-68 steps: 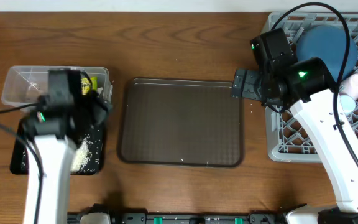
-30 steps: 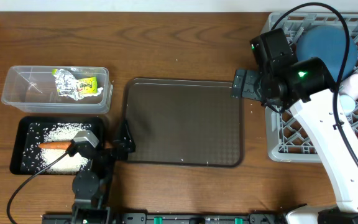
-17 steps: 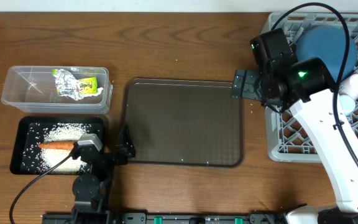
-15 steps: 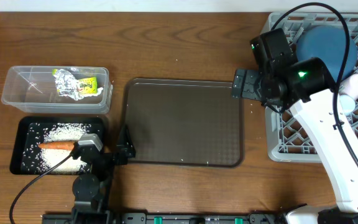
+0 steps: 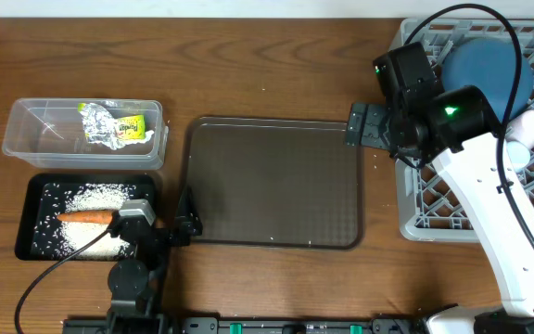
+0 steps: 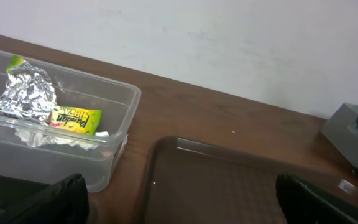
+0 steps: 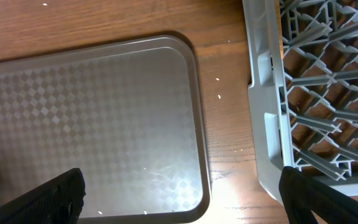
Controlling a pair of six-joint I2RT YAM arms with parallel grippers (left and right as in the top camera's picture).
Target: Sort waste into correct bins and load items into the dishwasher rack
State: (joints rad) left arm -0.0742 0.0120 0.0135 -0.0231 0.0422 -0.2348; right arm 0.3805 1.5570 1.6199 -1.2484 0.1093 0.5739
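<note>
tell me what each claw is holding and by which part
Nothing is held: the left claw and the right claw are both open, with nothing between their fingers.

Left arm [image 5: 130, 276] has seemingly withdrawn from the black tray [image 5: 24, 219].

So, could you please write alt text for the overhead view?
A brown tray sits mid-table; left of it, a clear tub holds a foil wrapper and a black tray holds rice and a carrot; right of it, a grey rack holds a blue bowl.
</note>
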